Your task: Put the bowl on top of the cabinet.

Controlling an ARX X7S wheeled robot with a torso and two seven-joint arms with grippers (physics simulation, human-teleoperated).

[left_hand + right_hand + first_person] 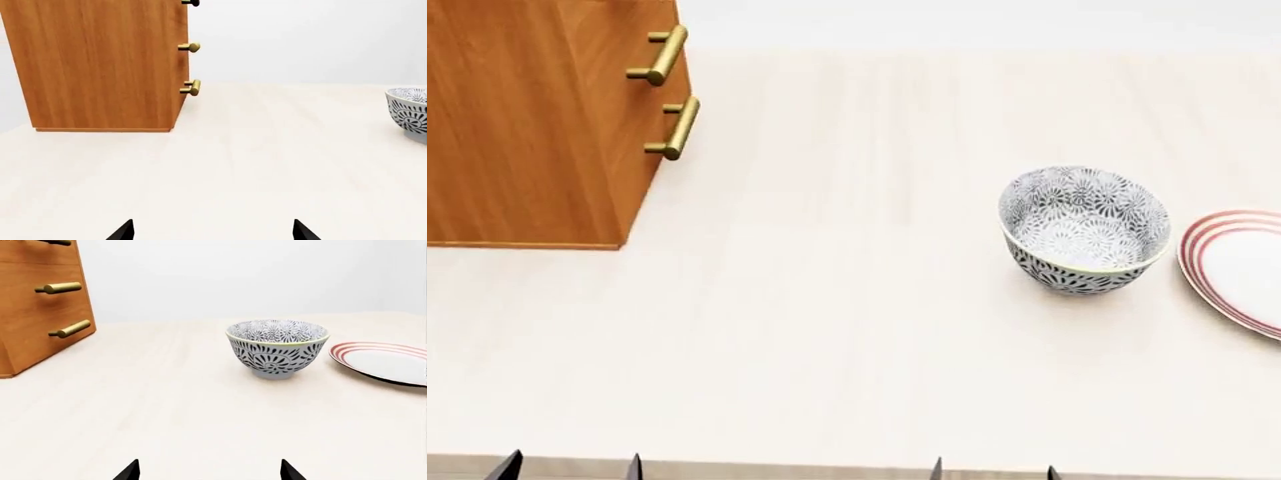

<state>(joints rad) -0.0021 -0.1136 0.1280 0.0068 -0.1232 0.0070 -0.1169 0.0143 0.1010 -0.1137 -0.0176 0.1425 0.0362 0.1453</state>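
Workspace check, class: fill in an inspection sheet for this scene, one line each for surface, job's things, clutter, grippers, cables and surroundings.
Surface: pale wood table, bare between the things.
Job's things: bowl upright on the table, empty, apart from the cabinet; cabinet stands at the table's left, top out of view.
Clutter: plate with red rings, just right of the bowl, not touching.
Grippers: left gripper and right gripper low near the table's front edge, jaws open, holding nothing.
Cables: nothing seen.
Surroundings: plain pale backdrop.
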